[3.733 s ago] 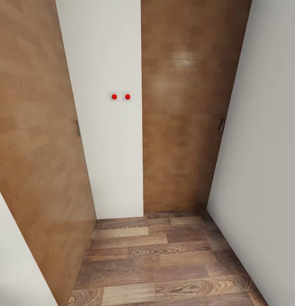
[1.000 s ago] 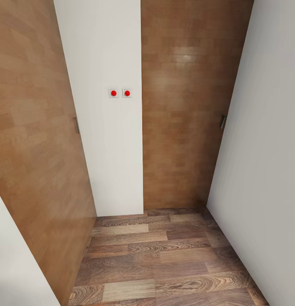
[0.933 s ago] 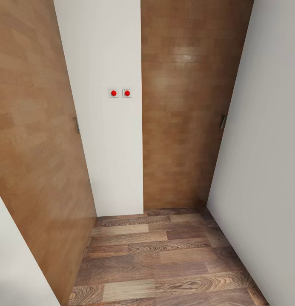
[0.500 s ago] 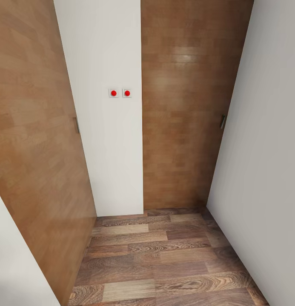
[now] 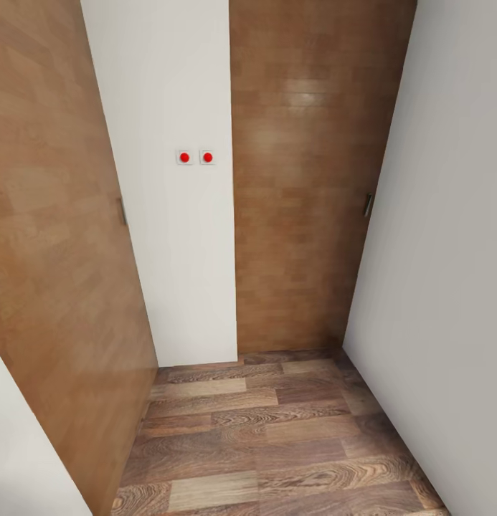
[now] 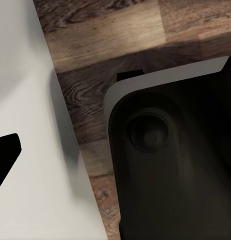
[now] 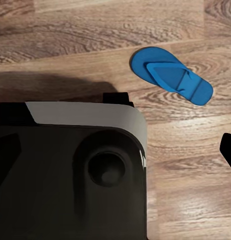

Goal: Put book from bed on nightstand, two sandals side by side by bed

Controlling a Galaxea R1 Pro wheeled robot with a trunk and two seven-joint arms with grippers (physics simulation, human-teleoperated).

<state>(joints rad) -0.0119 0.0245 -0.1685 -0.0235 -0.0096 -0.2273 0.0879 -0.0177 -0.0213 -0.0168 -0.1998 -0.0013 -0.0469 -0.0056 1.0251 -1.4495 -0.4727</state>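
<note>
Wood-plank floor fills the lower part of the head view, brown and strongly grained, running up to a narrow corner ahead of us. A white wall panel stands at the upper centre of that frame, carrying two small switches with red dots side by side. To its right is a brown wooden door with a small metal handle at its right edge; a second wooden door slants down the left side of the frame, with its own handle. A plain white wall closes off the right side.

In the right wrist view we see one sandal lying flat on the floor in the upper right of the frame. It is bright blue, a slim elongated sole with a V-shaped strap, set at a slant across the planks and clear of everything else. Below and left of it sits the robot's base, dark with a pale grey edge, near the sandal but not touching it.

The left wrist view shows the same kind of dark base on the right of the frame and a white wall at the left, with floor between.

We cannot tell how far either gripper is open, or whether it holds anything; only small dark slivers show at the frame edges.
</note>
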